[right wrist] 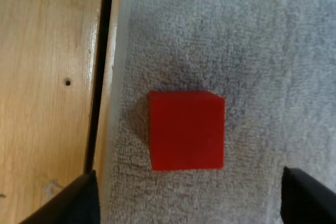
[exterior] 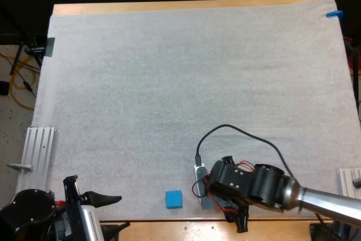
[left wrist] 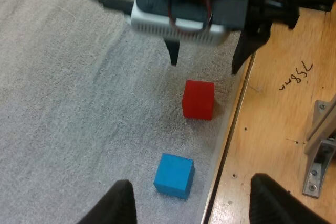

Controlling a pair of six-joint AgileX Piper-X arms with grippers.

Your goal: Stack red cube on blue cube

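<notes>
The small, plain-faced red cube (right wrist: 186, 129) rests on the fibrous white mat (exterior: 197, 83). It lies close to the mat's 6 o'clock edge as the high view shows it, where the light-brown wooden table (left wrist: 273, 103) begins. The right gripper (right wrist: 189, 195) hangs over this cube with its two black fingers spread. One finger stands on each side of the cube, and both are clear of its faces.

The small, bright blue cube (exterior: 174, 198) lies flat on the mat at the same 6 o'clock edge. It is near the red cube but apart from it. In the high view the right gripper sits at 3 o'clock from the blue cube.

The left gripper (exterior: 90, 194) is over the mat's 7 o'clock corner, at 9 o'clock from the blue cube and well apart from it. Its fingers are spread and hold nothing.
</notes>
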